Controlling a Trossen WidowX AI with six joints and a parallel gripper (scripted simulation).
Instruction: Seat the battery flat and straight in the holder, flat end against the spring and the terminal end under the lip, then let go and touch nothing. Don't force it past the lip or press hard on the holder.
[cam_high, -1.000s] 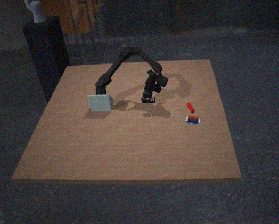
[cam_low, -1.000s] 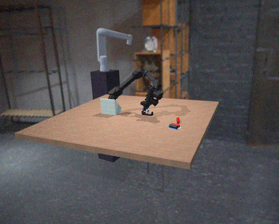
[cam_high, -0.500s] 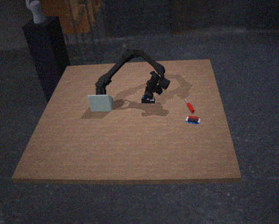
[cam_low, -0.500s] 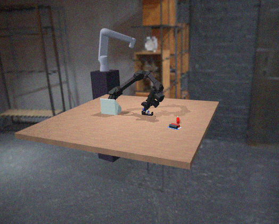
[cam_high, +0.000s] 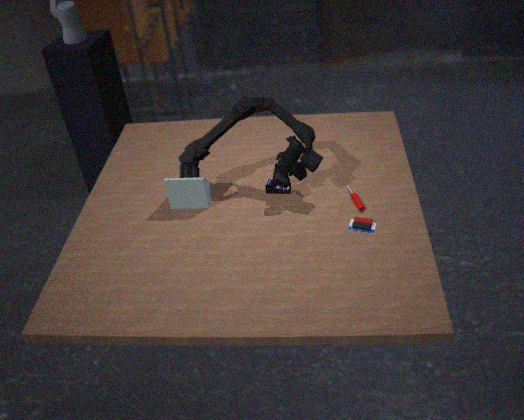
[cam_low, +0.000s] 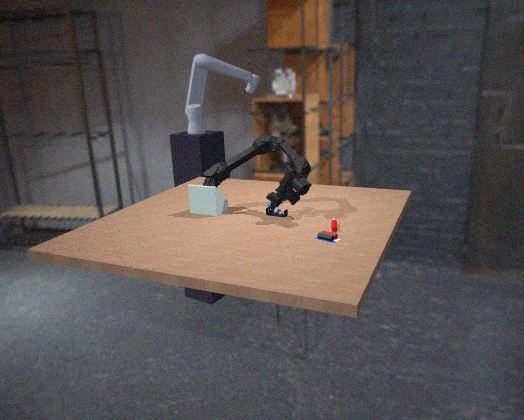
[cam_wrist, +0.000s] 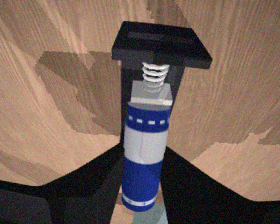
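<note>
One arm on my screen, bent in an arch over the middle of the table (cam_high: 240, 280), with the tool (cam_high: 278, 186) low over the black holder (cam_high: 278, 189). I see the tool closed on the battery (cam_wrist: 145, 160) — its dark fingers sit on either side of the blue-and-white cylinder in the wrist view. The battery points away from the camera, its grey far end touching the white spring (cam_wrist: 155, 73) at the holder's far wall (cam_wrist: 161, 43). I cannot tell whether it lies flat. To the right, well apart from the holder, a red screwdriver (cam_high: 356, 198) lies on the table, and just nearer sits a small red, black and blue block (cam_high: 362, 225). A pale grey box (cam_high: 188, 192) stands at the arm's base.
</note>
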